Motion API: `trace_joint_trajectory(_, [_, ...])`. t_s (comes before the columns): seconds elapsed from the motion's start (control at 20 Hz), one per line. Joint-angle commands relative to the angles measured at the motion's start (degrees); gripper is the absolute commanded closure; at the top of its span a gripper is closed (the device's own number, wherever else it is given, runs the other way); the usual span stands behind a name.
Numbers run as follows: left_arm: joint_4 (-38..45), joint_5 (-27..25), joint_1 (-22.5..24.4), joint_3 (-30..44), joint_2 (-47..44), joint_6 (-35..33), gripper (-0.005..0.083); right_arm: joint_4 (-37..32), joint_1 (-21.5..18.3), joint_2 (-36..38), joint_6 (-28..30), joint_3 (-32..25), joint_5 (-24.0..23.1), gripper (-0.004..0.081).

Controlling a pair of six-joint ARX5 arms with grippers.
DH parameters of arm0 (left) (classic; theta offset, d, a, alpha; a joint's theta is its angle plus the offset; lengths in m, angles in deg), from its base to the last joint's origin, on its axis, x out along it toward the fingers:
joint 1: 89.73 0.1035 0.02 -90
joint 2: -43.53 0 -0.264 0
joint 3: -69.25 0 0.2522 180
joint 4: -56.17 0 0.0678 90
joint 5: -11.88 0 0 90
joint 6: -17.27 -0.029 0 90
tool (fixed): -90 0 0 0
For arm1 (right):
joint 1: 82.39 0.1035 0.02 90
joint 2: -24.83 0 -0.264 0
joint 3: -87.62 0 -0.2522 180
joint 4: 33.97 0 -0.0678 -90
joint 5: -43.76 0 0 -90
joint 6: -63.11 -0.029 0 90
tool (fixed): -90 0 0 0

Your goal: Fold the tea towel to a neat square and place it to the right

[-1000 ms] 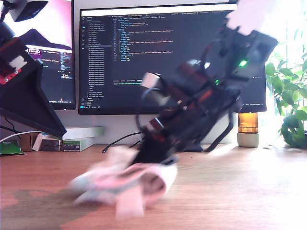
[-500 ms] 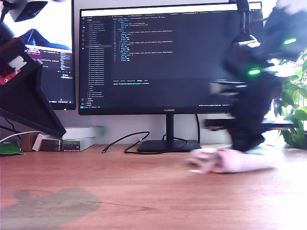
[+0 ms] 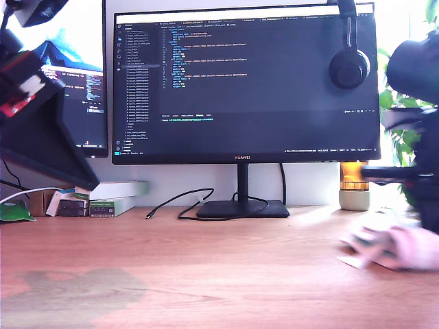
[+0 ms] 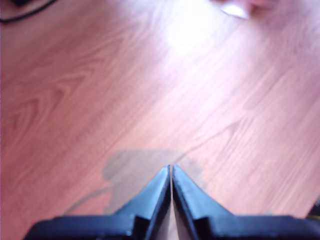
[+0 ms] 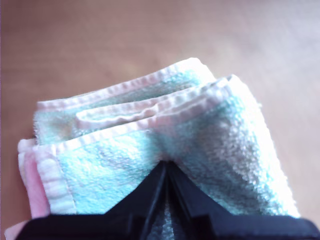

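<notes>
The tea towel [image 5: 200, 130] is folded into a thick stack of mint-green terry with pink-white hems. My second gripper [image 5: 166, 167] is shut on its near edge. In the exterior view the tea towel [image 3: 391, 247] lies blurred on the wooden table [image 3: 226, 267] at the exterior view's right, under the dark second arm [image 3: 422, 137]. My first gripper [image 4: 170, 171] is shut with nothing between its fingers and hangs over bare wood. The first arm [image 3: 38, 130] is raised at the exterior view's left. A pink bit of the towel [image 4: 250, 4] shows at the first wrist view's edge.
A large monitor [image 3: 240, 82] with headphones [image 3: 348, 65] stands at the back, with a black cable [image 3: 182, 202] by its foot. Boxes [image 3: 103, 199] sit at the exterior view's back left. An amber lamp [image 3: 354, 185] and a plant [image 3: 396, 110] are at its back right. A darker patch [image 3: 75, 288] marks the wood.
The second arm has carried the towel from the table's middle to the exterior view's right. The first arm has shifted only slightly.
</notes>
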Motion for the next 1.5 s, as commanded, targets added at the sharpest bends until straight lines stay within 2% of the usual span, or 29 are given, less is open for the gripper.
trace_joint_trajectory(0.0, [0.59, 0.09, -0.13, -0.13, -0.09, 0.24, 0.0793, 8.35, -0.09, -0.83, -0.87, -6.4, -0.42, 0.078])
trace_joint_trajectory(0.2, [0.76, 0.09, -0.13, -0.15, -0.09, 0.15, 0.0793, 15.98, 0.5, 5.77, -2.36, -6.45, -0.79, 0.078])
trace_joint_trajectory(0.45, [1.66, 0.09, -0.11, -0.13, -0.09, -0.2, 0.0793, 11.23, 2.16, 12.46, -2.47, -5.79, -1.2, 0.078])
trace_joint_trajectory(0.6, [2.51, 0.09, -0.11, -0.13, -0.09, -0.17, 0.0793, 10.21, 2.16, 16.72, 0.15, -3.78, -1.16, 0.078])
trace_joint_trajectory(0.8, [7.04, 1.07, 0.83, -0.13, -0.07, 0.26, 0.0793, 8.31, 2.14, 22.29, 9.92, -1.05, -1.03, 0.078])
trace_joint_trajectory(0.9, [11.5, 4.9, 4.02, -0.13, 0.0, 0.28, 0.0793, 3.52, 1.68, 23.06, 15.65, -1.05, -0.98, 0.078])
trace_joint_trajectory(1.0, [15.19, 7.98, 8.96, -0.13, 0.0, 0.24, 0.0793, -1.95, -0.37, 22.62, 21.0, -1.05, -0.15, 0.078])
trace_joint_trajectory(1.25, [19.58, 10.34, 23.78, -0.13, 0.02, 0.15, 0.0793, -17.77, -10.78, 19.61, 28.41, -1.11, 11.87, 0.078])
trace_joint_trajectory(1.35, [19.8, 11.56, 29.68, -0.13, 0.02, -0.26, 0.0793, -20.9, -15.47, 18.21, 29.83, -1.11, 15.76, 0.078])
trace_joint_trajectory(1.45, [19.41, 12.83, 34.99, -0.11, 0.02, -1.44, 0.0793, -21.11, -19.5, 17.16, 32.54, -1.29, 20.09, 0.078])
